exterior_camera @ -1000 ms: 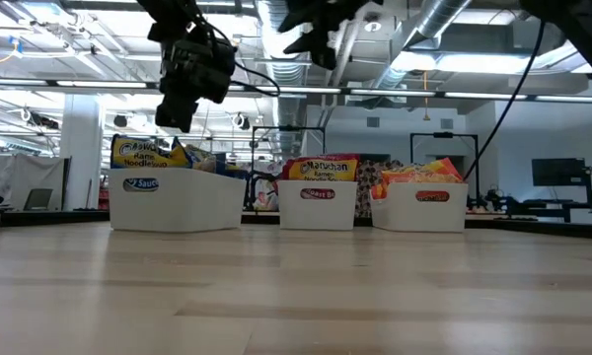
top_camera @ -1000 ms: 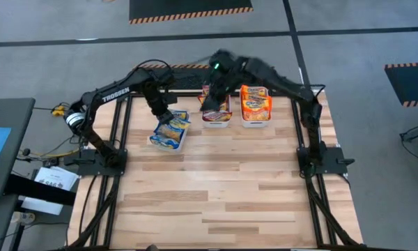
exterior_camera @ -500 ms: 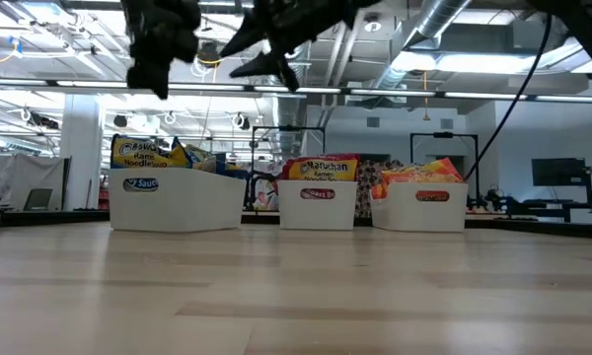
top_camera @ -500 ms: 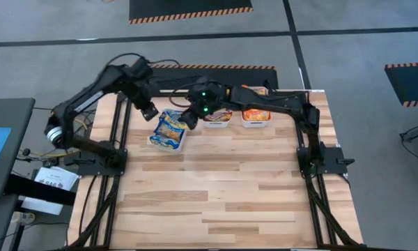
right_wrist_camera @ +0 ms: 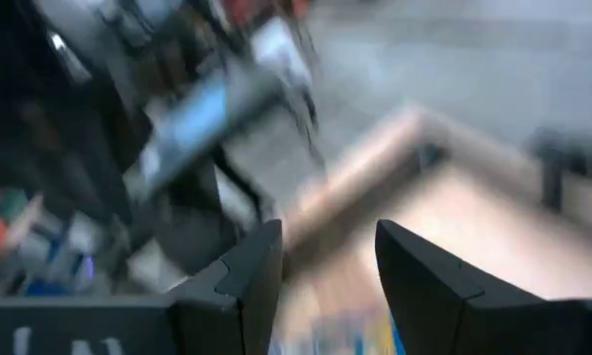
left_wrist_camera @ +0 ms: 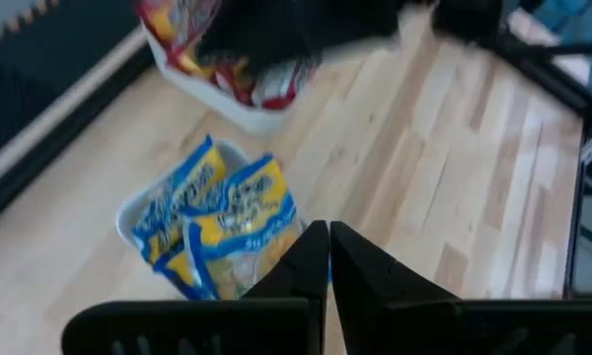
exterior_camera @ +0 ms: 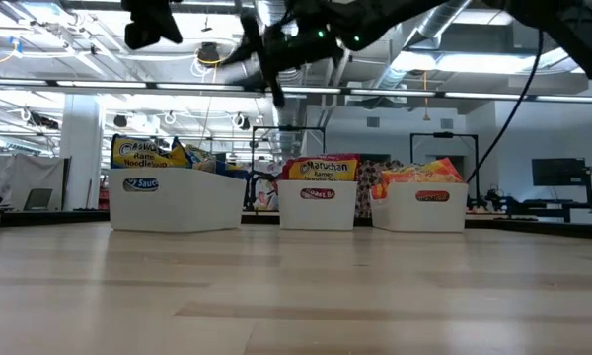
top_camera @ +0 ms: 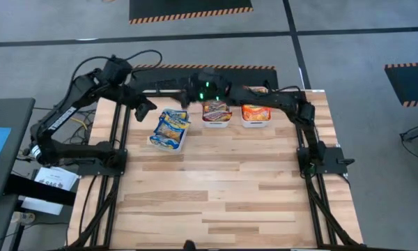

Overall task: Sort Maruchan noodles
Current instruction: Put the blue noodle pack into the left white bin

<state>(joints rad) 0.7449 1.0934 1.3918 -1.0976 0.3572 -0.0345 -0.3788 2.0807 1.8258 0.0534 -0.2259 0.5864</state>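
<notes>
The Maruchan noodles lie sorted in three white bins along the table's far edge. Blue packets (top_camera: 170,128) fill the left bin (left_wrist_camera: 128,212), maroon ones (top_camera: 215,109) the middle bin and orange ones (top_camera: 255,111) the right bin. High above the table, left of the blue bin, my left gripper (top_camera: 145,110) is shut and empty; in its wrist view the shut fingers (left_wrist_camera: 328,251) point down at the blue packets (left_wrist_camera: 222,212). My right gripper (top_camera: 183,100) stands open and empty, high up between the blue and maroon bins, pointing nearly level toward the table's left; its wrist view (right_wrist_camera: 326,266) is blurred.
In the low view the three bins (exterior_camera: 175,195) (exterior_camera: 318,200) (exterior_camera: 419,202) stand in a row at the back, with both grippers (exterior_camera: 148,22) (exterior_camera: 264,61) far above them. The wooden tabletop (top_camera: 223,195) stretches bare from the bins to the near edge. Black frame rails (top_camera: 118,139) border both sides.
My left gripper, shut throughout, has risen from just above the blue bin and drawn back toward the table's left edge, tipping less steeply downward. My right gripper, still open, has swung from over the maroon bin toward the left, sunk, and tipped from pointing down to nearly level.
</notes>
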